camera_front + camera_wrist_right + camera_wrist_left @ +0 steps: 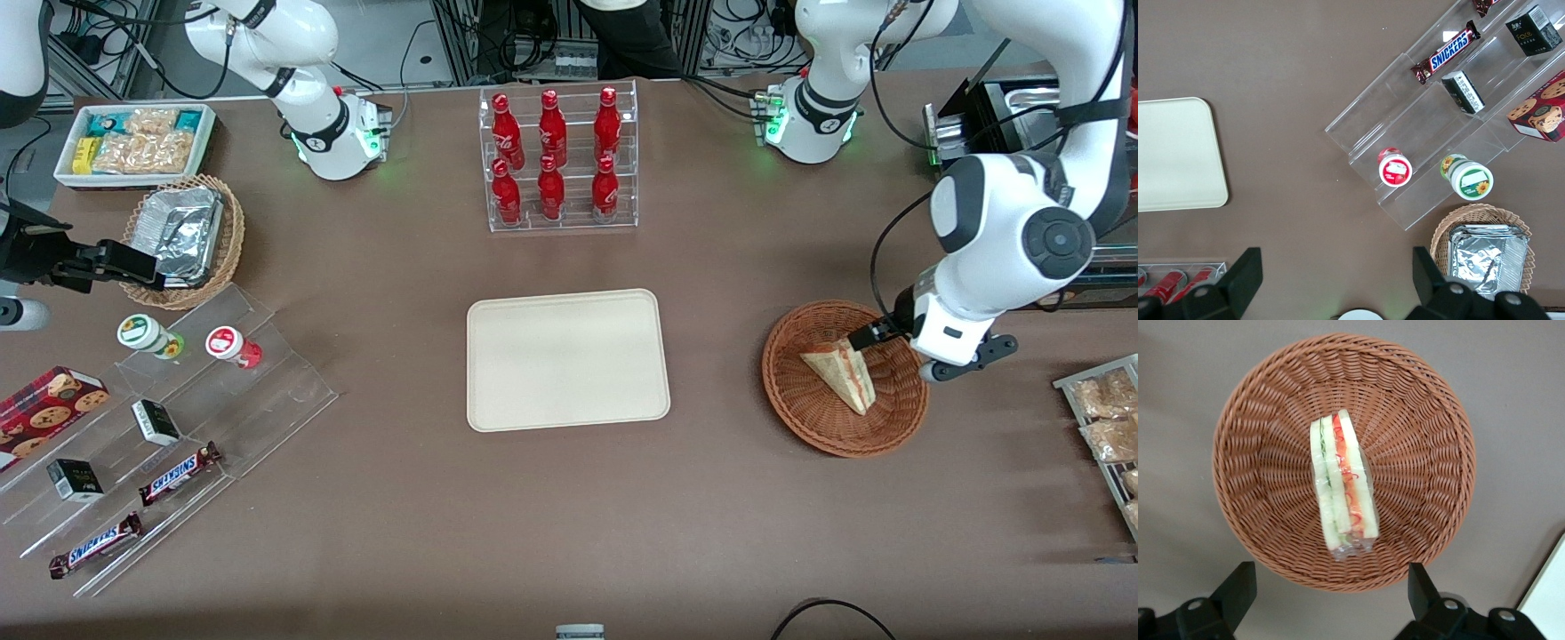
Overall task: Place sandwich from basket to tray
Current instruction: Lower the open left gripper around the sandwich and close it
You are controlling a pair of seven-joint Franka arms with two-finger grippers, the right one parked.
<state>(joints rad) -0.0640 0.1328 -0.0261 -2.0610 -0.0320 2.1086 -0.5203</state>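
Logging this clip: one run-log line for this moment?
gripper: open, above basket | sandwich: in basket, ungrasped | tray: holds nothing | stage: pre-grasp

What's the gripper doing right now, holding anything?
Gripper: open, empty, hovering above the basket; sandwich lies in it, ungrasped.

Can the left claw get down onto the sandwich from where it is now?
Probably yes: the claw hangs open above the basket, and the sandwich lies alone inside with nothing covering it.

Open gripper point(1328, 587) above sandwich point(1341, 487); bare tray point(567, 359).
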